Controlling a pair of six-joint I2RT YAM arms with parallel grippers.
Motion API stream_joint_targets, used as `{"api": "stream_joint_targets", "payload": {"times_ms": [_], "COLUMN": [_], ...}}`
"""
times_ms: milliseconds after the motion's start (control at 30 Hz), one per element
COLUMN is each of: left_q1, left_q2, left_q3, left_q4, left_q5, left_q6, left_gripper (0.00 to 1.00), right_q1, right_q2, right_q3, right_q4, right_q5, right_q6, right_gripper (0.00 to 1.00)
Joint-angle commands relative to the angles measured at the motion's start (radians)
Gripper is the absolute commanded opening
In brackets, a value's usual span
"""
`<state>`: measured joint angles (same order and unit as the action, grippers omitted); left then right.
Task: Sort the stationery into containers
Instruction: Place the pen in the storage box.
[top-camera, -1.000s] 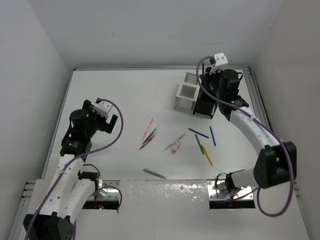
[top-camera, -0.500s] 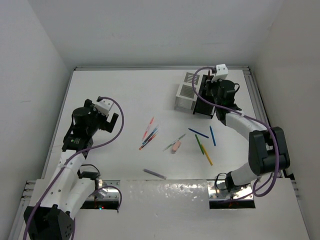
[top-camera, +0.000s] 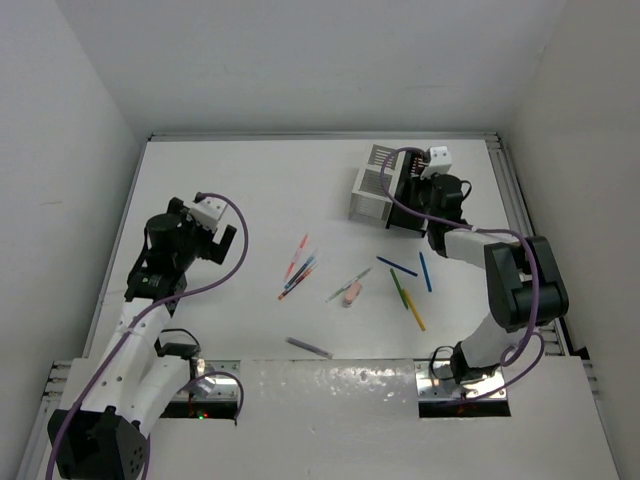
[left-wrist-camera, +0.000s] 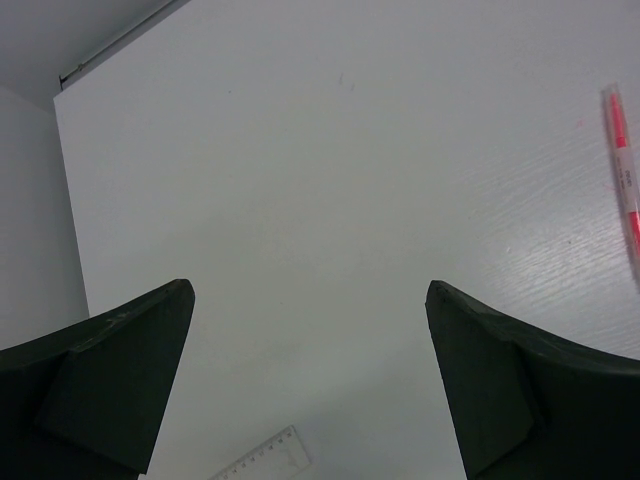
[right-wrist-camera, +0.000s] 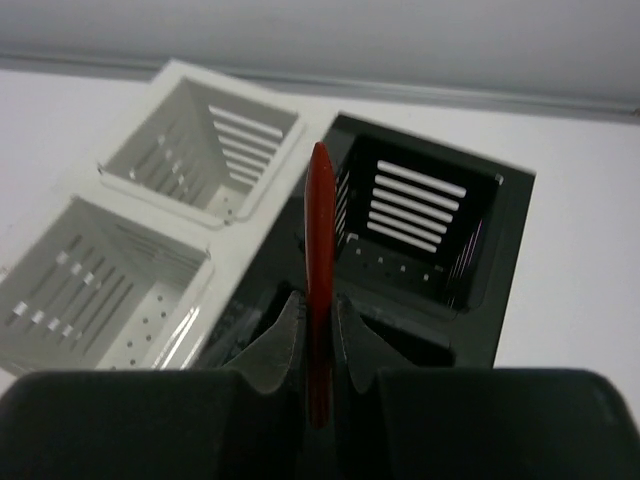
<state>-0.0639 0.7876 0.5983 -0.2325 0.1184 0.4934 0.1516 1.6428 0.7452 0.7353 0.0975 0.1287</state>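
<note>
We see the right gripper (right-wrist-camera: 318, 322) pinched shut on a red pen (right-wrist-camera: 319, 220). The pen's long axis runs straight out from between the fingers, tip pointing away from the wrist, above the black container (right-wrist-camera: 512, 250) along the side that meets the white container (right-wrist-camera: 155, 192). The left gripper (left-wrist-camera: 308, 292) hangs spread wide and holds nothing above the table (left-wrist-camera: 330, 180). Other pens (top-camera: 300, 266) lie scattered mid-table.
</note>
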Motion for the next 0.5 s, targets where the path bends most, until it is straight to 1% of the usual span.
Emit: {"api": "stream_joint_targets", "payload": {"times_ms": [0,233,300,367,400,467], "left_q1": [0.004,0.006,0.004,0.004,0.006,0.006], "left_q2": [-0.007,-0.002,-0.002,0.002,0.002,0.006], "left_q3": [0.017,0.011,0.011,0.012,0.012,0.012], "left_q4": [0.033,0.05,0.056,0.059,0.058,0.062], "left_q5": [-0.016,-0.02,-0.02,-0.02,-0.02,-0.023], "left_q6": [0.014,0.023,0.027,0.034,0.034,0.042], "left_gripper": [1.0,1.0,1.0,1.0,1.0,1.0], "right_q1": [-0.007,-0.006,-0.007,-0.006,-0.006,-0.004], "right_q2": [0.012,0.006,0.005,0.002,0.002,-0.003], "right_q3": [-0.017,-0.038,-0.041,-0.043,-0.044,-0.046], "right_q4": [0.092,0.089,0.082,0.069,0.065,0.056], "right_q5": [0.007,0.007,0.008,0.011,0.011,0.014], "right_q6": [0.029,0.035,0.04,0.04,0.042,0.04], "right_gripper": [0.0,0.0,0.06,0.09,0.15,0.19]}}
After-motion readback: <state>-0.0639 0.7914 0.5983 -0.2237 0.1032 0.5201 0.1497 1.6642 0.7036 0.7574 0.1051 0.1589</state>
